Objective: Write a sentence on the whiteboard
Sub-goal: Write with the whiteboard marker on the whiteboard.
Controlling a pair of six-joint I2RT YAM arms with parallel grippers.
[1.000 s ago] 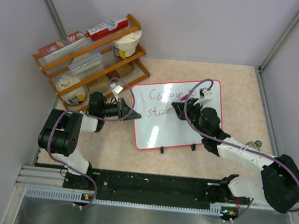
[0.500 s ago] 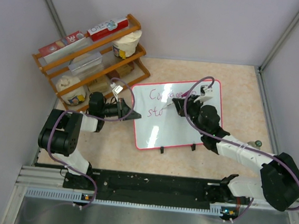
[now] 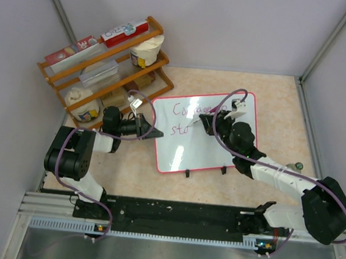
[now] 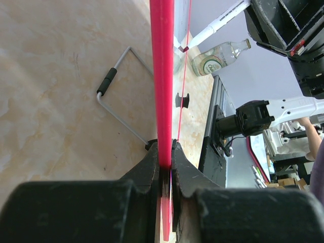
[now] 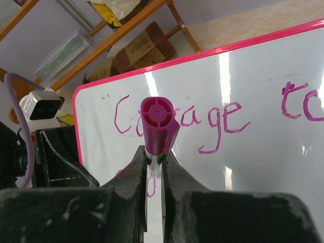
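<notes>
From above, the whiteboard (image 3: 189,152) sits on the bench (image 3: 273,102). I judge the sentence (image 3: 186,120) is into its second line, so next I carry the stroke rightward. My left gripper (image 3: 145,127) reaches to the board's left edge, while my right gripper (image 3: 206,124) bends over its face. Left wrist: jaws pinch the rim. Right wrist: jaws pinch the marker (image 5: 158,121).

Beige table (image 3: 280,103), grey walls (image 3: 232,25), wooden shelf (image 3: 153,25)
</notes>
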